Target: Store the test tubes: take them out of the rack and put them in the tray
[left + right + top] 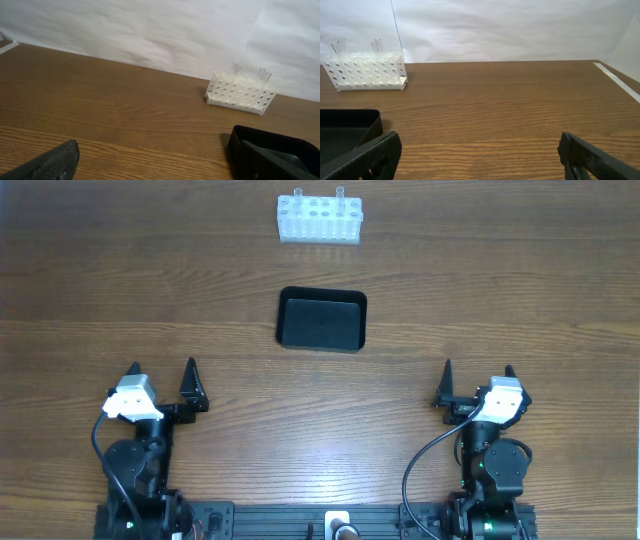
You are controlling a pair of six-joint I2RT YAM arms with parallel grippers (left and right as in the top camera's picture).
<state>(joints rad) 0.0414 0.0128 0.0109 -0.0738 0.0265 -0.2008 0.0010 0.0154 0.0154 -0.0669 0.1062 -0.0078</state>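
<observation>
Empty black tray (322, 322) at centre, white rack (319, 220) beyond it, holding two upright test tubes (297, 197). Left gripper (162, 366) and right gripper (478, 367) parked near, jaws spread, nothing held. Seemingly the first step: calls for a far reach past the tray to one tube.

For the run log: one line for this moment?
test tubes: two in rack | tray: empty | left end effector: open | right end effector: open

The matte-black left arm (140, 455) and right arm (490, 462) have rounded housings, each topped by a white boxy wrist block (133, 397). The black left tool (162, 372) and right tool (478, 372) carry two pointed triangular fingers apiece. A thin black cable (408, 472) loops beside each arm.
</observation>
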